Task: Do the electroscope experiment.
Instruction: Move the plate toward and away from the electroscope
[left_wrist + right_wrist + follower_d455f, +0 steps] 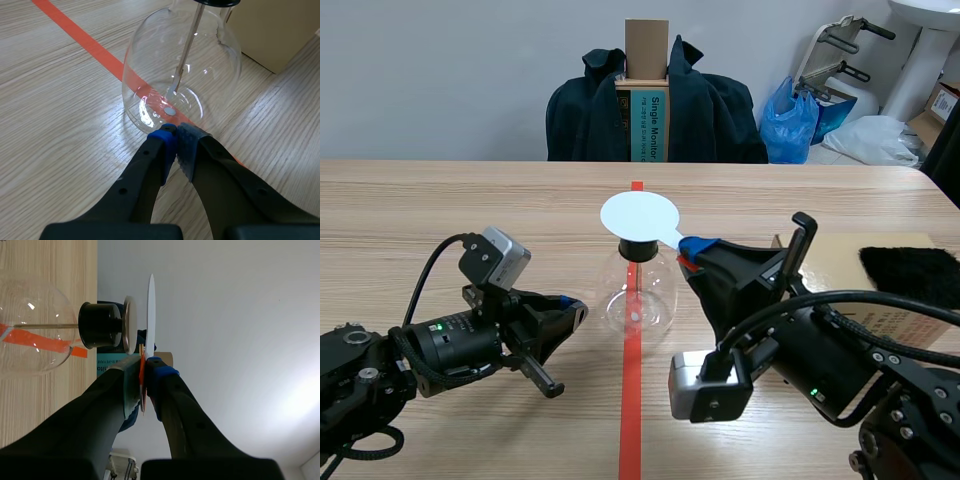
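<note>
Both grippers closed — right gripper (144,368) pinches the white disc (638,214), ahead of it, flat just above the electroscope (638,292) top; left gripper (175,134) empty.

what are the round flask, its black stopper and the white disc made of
The flask looks like clear glass: glossy and see-through, with bright highlights. The stopper is matte black, probably rubber or plastic. The white disc is thin, flat and smooth, likely plastic or card; I cannot tell which.

Thin white disc (151,310) (edge-on) in right tool (143,371), beside metal cap (130,325) of flask (30,340)
</note>
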`<state>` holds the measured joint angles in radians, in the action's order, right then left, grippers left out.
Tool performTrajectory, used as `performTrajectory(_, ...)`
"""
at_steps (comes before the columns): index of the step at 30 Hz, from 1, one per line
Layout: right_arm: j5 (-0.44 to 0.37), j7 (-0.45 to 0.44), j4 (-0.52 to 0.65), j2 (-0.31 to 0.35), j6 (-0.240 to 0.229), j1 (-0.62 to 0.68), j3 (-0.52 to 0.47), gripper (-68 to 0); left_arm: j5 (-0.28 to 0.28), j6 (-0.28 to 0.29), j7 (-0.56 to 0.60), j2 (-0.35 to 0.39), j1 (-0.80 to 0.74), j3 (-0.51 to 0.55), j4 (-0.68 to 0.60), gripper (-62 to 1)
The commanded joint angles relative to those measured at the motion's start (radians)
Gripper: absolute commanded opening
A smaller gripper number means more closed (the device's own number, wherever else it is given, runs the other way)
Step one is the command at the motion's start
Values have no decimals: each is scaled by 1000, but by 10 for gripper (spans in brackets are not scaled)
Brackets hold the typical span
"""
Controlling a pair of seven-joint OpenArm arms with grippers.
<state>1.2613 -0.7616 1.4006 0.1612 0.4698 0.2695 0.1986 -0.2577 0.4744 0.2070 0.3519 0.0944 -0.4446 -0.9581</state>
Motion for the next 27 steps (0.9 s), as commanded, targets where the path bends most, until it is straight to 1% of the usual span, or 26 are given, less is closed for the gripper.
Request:
performTrajectory(1,-11,14,20,11,7,-6,-1,-668,-7,5,13,-2,5,8,-22,-582)
performTrajectory(8,-11,91,20,11,7,-6,-1,-669,-7,5,13,-2,5,8,-22,-582)
performTrajectory(11,-11,153,20,11,7,-6,-1,-668,-7,5,13,-2,5,8,-22,-582)
performTrajectory(19,-11,356,20,11,7,-6,-1,-668,-7,5,13,-2,5,8,-22,-582)
performTrajectory(24,-11,444,20,11,7,-6,-1,-668,-7,5,13,-2,5,8,-22,-582)
performTrajectory(27,-11,468,20,11,7,-6,-1,-668,-7,5,13,-2,5,8,-22,-582)
